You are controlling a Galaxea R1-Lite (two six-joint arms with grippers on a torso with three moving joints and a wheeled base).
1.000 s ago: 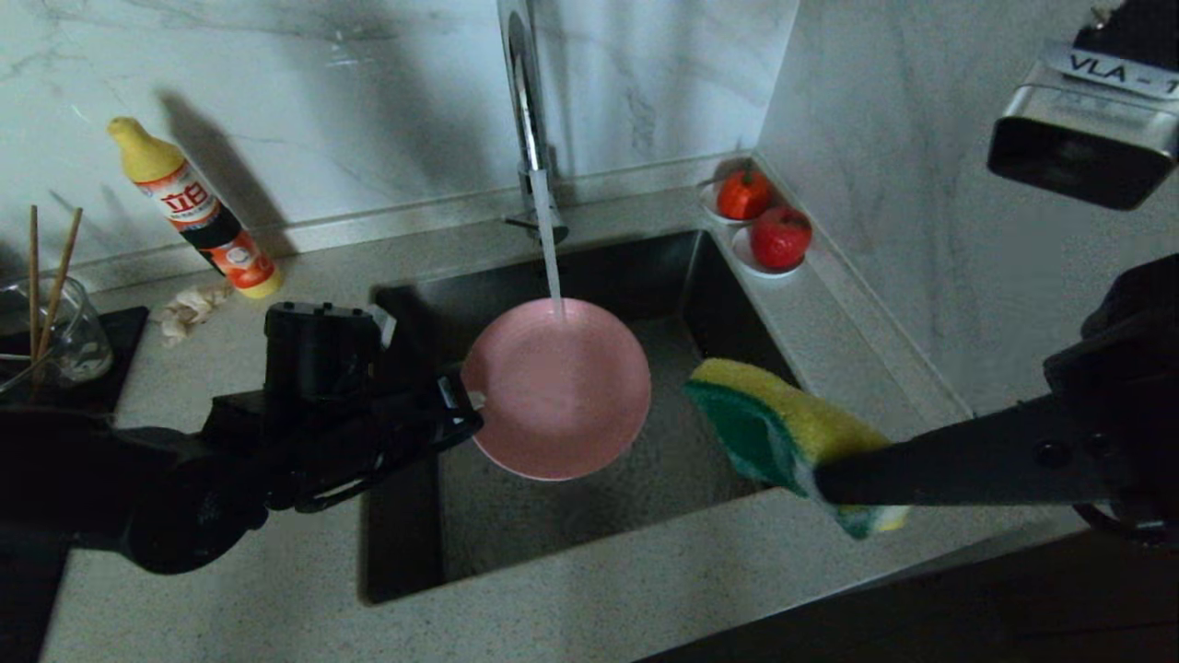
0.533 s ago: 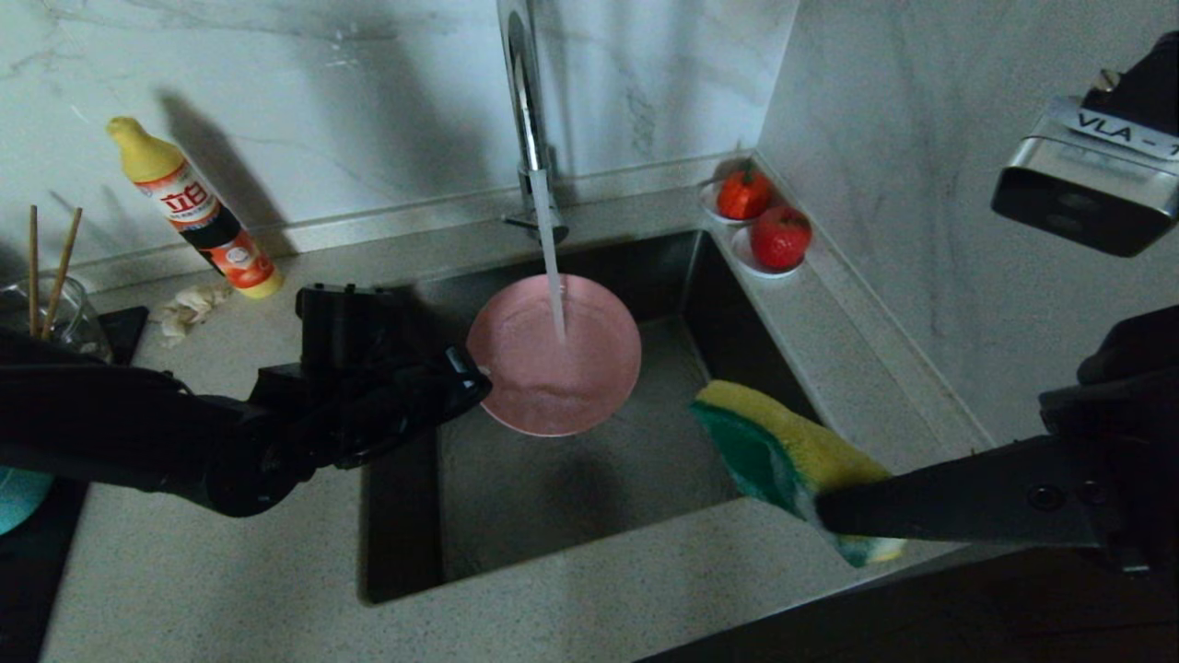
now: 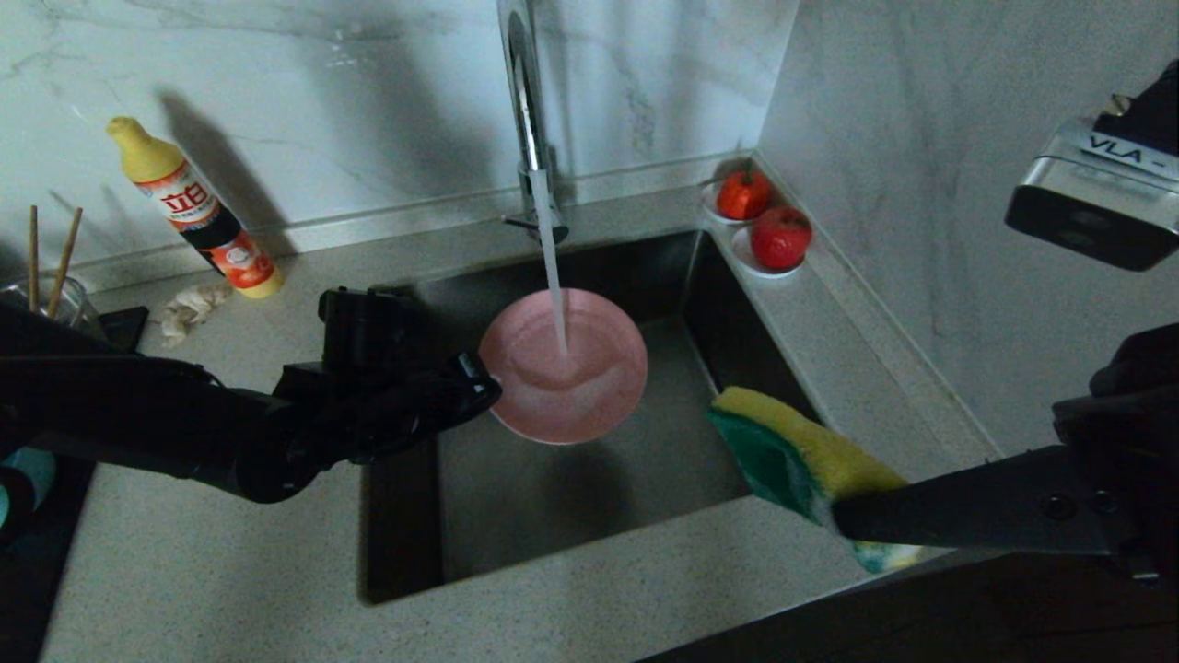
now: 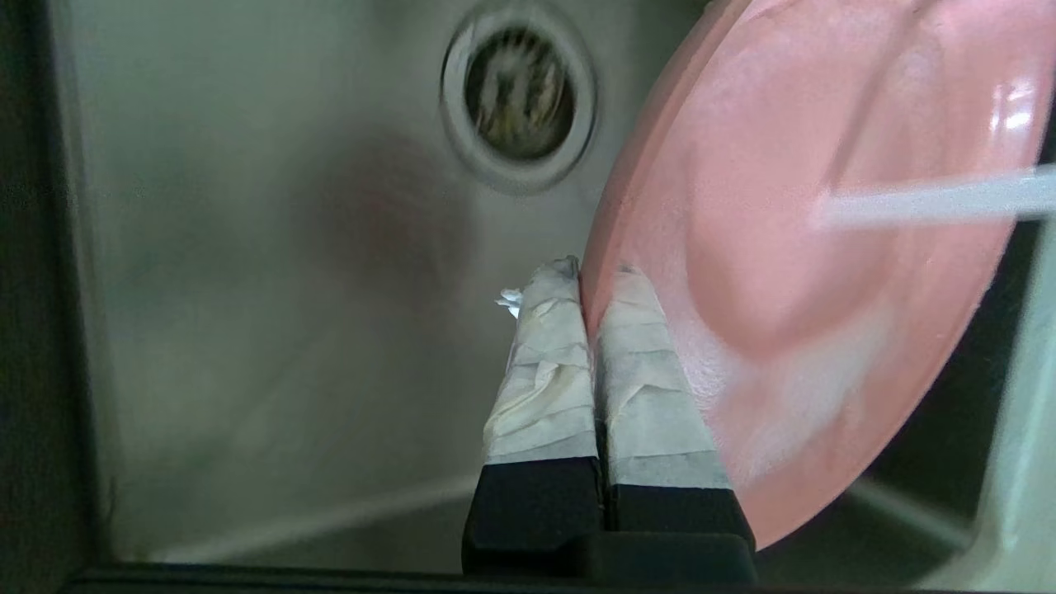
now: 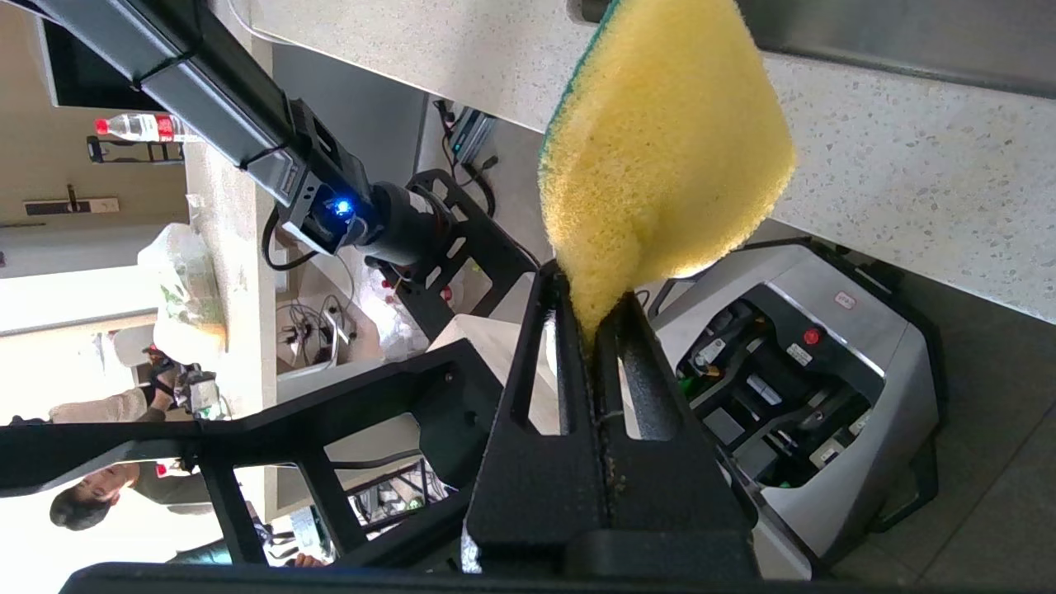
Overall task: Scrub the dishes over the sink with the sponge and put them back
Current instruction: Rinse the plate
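Observation:
My left gripper (image 3: 488, 382) is shut on the left rim of the pink plate (image 3: 564, 368) and holds it above the sink (image 3: 571, 497). Water from the faucet (image 3: 522, 92) falls on the plate's centre. In the left wrist view the taped fingers (image 4: 652, 371) pinch the plate (image 4: 784, 247) edge, with the drain strainer (image 4: 518, 92) beyond. My right gripper (image 3: 829, 511) is shut on the yellow-and-green sponge (image 3: 792, 451) over the sink's front right corner, apart from the plate. The sponge (image 5: 660, 140) sticks out past the right gripper (image 5: 590, 305). Chopsticks (image 3: 34, 258) stand in a glass cup far left. A sliver of the teal bowl (image 3: 32, 465) shows behind my left arm.
A detergent bottle (image 3: 198, 216) and a paper wad (image 3: 189, 308) sit on the counter back left. Two tomatoes (image 3: 780, 237) on white saucers stand at the back right corner by the wall. A black mat (image 3: 120, 322) lies at the left edge.
My left arm has reached further right and carried the plate back, so the stream now hits its centre. The right gripper and sponge have sunk a little and drifted right.

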